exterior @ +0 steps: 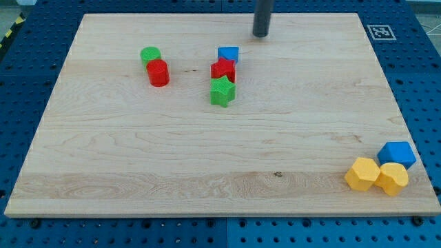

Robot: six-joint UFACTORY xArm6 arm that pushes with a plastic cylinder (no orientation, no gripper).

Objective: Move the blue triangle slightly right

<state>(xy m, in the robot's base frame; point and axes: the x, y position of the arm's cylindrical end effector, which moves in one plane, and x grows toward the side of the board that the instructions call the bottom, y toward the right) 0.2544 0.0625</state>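
The blue triangle (228, 54) sits near the view's top centre of the wooden board (289, 124), touching a red block (222, 69) just below it. A green star (222, 91) lies below the red block. My tip (260, 34) is on the board up and to the right of the blue triangle, a short gap away, not touching it. The dark rod rises out of the view's top.
A green cylinder (149, 54) and a red cylinder (158, 72) touch at the upper left. At the lower right corner a blue block (397, 154) sits by two yellow blocks (362, 173) (393, 178). A marker tag (380, 31) lies off the board's top right.
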